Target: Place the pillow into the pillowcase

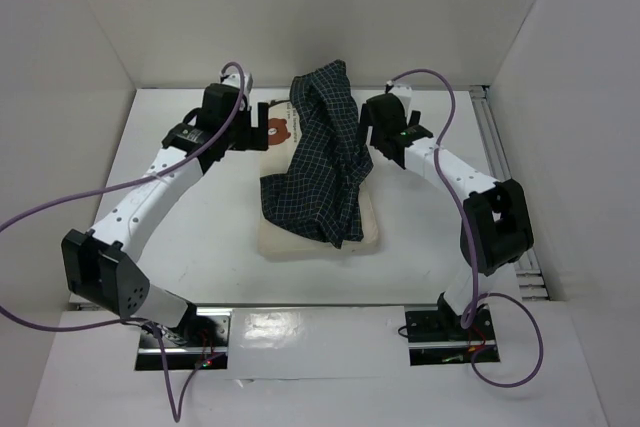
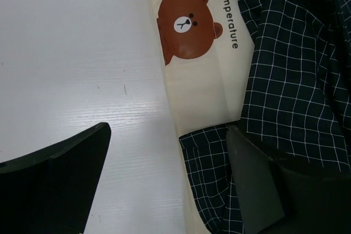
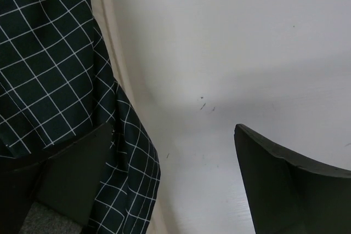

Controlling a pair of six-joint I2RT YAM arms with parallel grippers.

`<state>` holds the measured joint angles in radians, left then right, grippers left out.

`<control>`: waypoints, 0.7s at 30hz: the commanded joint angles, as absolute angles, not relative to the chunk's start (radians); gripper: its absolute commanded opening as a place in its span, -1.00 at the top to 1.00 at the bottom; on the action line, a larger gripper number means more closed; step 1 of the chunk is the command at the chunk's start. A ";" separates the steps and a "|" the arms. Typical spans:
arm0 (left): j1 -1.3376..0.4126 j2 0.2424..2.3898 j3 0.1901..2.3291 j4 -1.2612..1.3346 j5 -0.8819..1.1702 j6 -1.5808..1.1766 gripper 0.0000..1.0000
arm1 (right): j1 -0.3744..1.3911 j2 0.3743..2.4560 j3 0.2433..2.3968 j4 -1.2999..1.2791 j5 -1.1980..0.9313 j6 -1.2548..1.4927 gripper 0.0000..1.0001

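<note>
The black lettering [image 2: 227, 9] beside the bear face [image 2: 186, 26] is legible only in the left wrist view. From above, most of the pillow [image 1: 300, 242] is hidden under the crumpled pillowcase [image 1: 320, 162], which is draped over it, not around it. The pillow lies mid-table [image 1: 200, 237] between the arms. The left gripper [image 1: 262, 130] is spread wide at its far left edge and the right gripper [image 1: 367, 135] wide at its far right edge. Nothing is held.
</note>
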<state>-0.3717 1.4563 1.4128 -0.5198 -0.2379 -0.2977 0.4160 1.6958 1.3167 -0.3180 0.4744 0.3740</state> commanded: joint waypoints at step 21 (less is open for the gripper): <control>-0.344 1.678 1.615 -0.543 0.158 -0.390 -0.97 | 0.629 1.345 1.106 -0.417 0.175 0.385 -1.00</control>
